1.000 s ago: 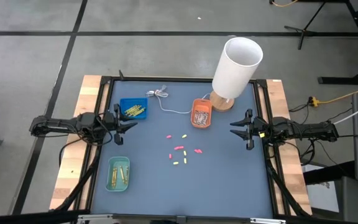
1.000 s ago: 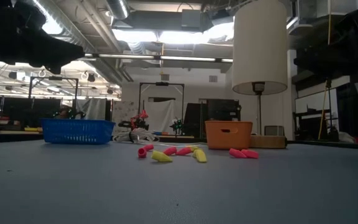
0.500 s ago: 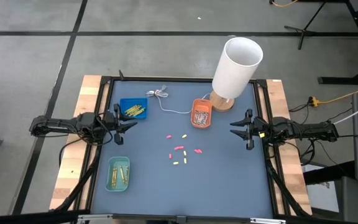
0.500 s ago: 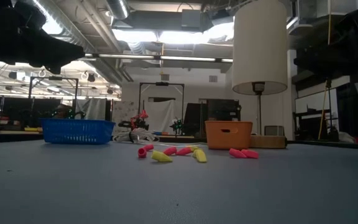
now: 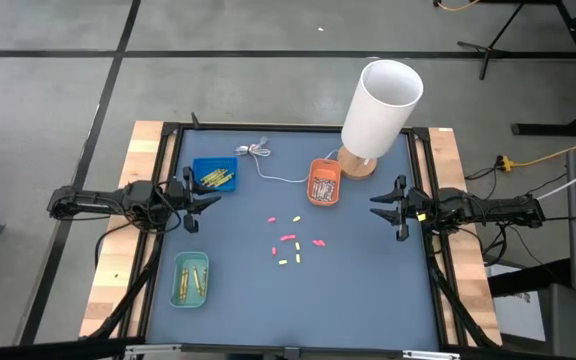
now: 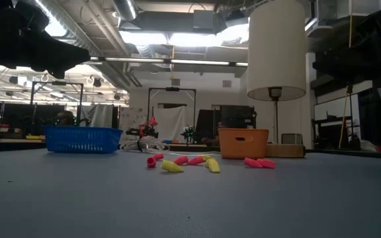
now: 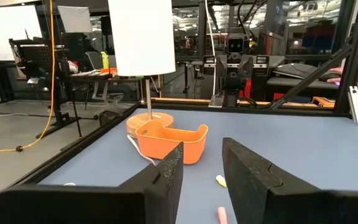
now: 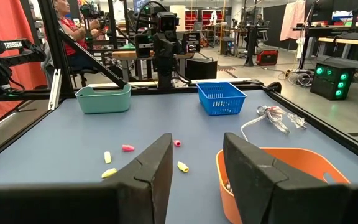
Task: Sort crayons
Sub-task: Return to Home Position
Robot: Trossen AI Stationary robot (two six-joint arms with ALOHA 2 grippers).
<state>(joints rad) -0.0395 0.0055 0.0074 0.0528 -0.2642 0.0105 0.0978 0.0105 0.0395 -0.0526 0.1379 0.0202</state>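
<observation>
The left arm (image 5: 108, 203) lies stretched out low and level over the left edge of the table (image 5: 298, 300). Its wrist points inward, and the left hand (image 5: 204, 203) sits just inside that edge, raised off the table top, its two dark fingers (image 7: 160, 180) parted with a clear gap between them. The right arm (image 5: 488, 210) mirrors it at the table's right edge; the right hand (image 5: 382, 207) is just inside that edge, facing the left hand from well across the table, its fingers (image 8: 148, 171) likewise held apart.

Lamp (image 5: 380, 105) crowds orange bin (image 5: 312, 184); centre scattered with crayons.
</observation>
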